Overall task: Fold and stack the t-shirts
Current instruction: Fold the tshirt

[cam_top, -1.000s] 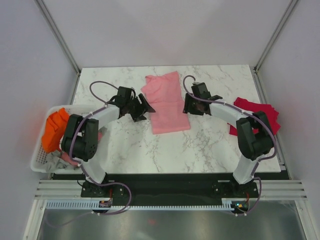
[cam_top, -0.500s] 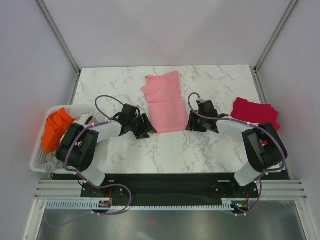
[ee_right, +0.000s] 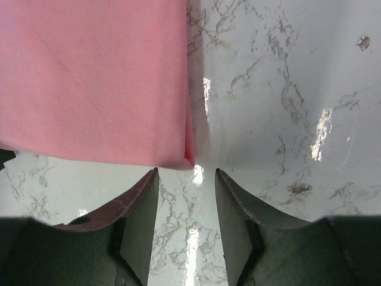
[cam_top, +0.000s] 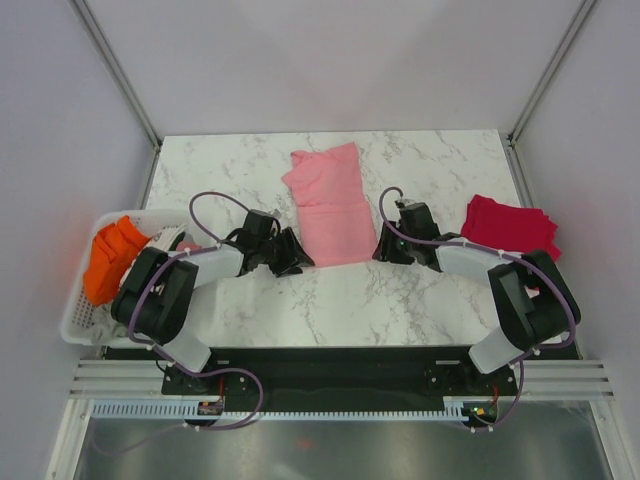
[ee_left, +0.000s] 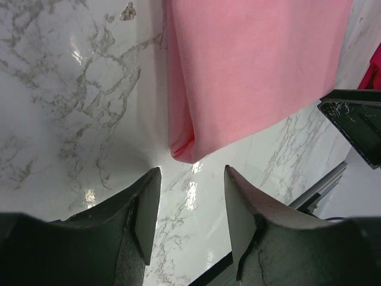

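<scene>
Only the top view shows the basket (cam_top: 76, 334) of orange cloth (cam_top: 110, 256); the left gripper (ee_left: 191, 182) and right gripper (ee_right: 186, 177) gape, empty, beside the pink shirt (cam_top: 331, 208).

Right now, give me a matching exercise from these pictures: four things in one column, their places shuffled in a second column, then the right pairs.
Things
1. pink shirt
2. red shirt
3. orange cloth
4. left gripper

Places
A. in the basket
B. right edge of the table
C. open, just short of the pink shirt's near left corner
D. middle of the table

Pairs: 1-D, 2-B, 3-A, 4-C
</scene>
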### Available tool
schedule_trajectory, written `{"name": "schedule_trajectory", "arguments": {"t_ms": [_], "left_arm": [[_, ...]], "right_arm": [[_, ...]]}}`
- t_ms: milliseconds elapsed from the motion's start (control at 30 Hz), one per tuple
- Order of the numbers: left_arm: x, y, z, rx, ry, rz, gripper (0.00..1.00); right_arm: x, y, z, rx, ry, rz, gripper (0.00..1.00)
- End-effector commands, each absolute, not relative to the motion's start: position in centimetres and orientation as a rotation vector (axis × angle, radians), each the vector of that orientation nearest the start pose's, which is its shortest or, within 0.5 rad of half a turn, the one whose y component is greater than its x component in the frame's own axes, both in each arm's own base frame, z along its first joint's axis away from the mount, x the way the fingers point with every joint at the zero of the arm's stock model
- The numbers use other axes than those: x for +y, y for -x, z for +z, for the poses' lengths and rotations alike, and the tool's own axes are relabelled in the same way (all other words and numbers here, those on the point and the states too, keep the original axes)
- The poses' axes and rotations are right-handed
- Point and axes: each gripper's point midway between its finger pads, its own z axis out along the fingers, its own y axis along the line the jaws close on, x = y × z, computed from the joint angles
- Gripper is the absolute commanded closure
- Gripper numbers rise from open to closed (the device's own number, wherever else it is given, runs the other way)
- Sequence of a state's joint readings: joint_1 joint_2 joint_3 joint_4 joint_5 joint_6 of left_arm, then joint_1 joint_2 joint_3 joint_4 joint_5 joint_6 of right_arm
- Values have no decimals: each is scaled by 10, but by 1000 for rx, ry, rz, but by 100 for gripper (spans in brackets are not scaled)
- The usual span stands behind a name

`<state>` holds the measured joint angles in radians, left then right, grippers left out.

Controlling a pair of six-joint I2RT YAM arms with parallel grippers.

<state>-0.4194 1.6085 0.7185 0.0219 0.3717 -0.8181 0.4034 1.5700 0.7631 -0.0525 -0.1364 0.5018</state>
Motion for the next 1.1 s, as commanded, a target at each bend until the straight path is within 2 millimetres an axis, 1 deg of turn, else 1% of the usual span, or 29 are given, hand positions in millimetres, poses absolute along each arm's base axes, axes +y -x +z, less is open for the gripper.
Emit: {"name": "schedule_trajectory", "arguments": {"t_ms": [0,167,233,267,433,467,533,567,600,633,667,700,800,833,867,900,933,967,1000,1033,1067], "left_arm": [[-238,-299,43,2550,321,-990,46],[-238,-307,40,2547,347,-964,47],[-238,-310,38,2554,361,-953,50],[-238,-310,37,2555,367,-952,50],[-237,-313,36,2555,380,-938,55],[-237,-313,35,2556,380,-937,59],[-237,-313,33,2563,381,-938,64],[-237,-313,33,2562,381,-938,69],[-238,-313,33,2561,377,-942,74],[-239,-313,31,2565,363,-949,80],[-241,-313,31,2567,351,-962,98],[-243,-312,31,2573,341,-975,98],[-244,-305,38,2575,315,-1003,98],[-240,-300,36,2583,304,-986,98],[-238,-297,43,2569,293,-986,98],[-233,-288,40,2589,294,-972,98],[-232,-282,41,2593,275,-982,98],[-233,-278,48,2581,255,-1005,98],[-230,-267,43,2600,248,-1011,98],[-232,-260,45,2604,216,-1036,98],[-229,-250,41,2635,214,-1028,98]], "right_arm": [[191,-333,42,2459,-68,609,50],[201,-336,34,2494,-71,663,57],[202,-338,32,2500,-84,668,61],[203,-338,32,2501,-85,667,65],[202,-339,34,2493,-83,664,75],[202,-339,34,2493,-78,665,78],[203,-338,35,2494,-70,674,81],[204,-338,35,2494,-63,681,83],[205,-337,35,2496,-57,685,91],[206,-336,35,2499,-55,700,95],[207,-335,35,2500,-49,708,100],[208,-333,35,2508,-47,715,100],[206,-322,36,2528,-47,730,100],[206,-319,37,2525,-51,736,100],[204,-311,38,2527,-51,744,100],[203,-307,39,2526,-52,750,100],[203,-302,39,2527,-48,760,100],[201,-292,39,2533,-48,777,100],[202,-285,38,2543,-43,791,100],[203,-279,37,2550,-32,801,100],[202,-269,37,2561,-25,805,100]]}}
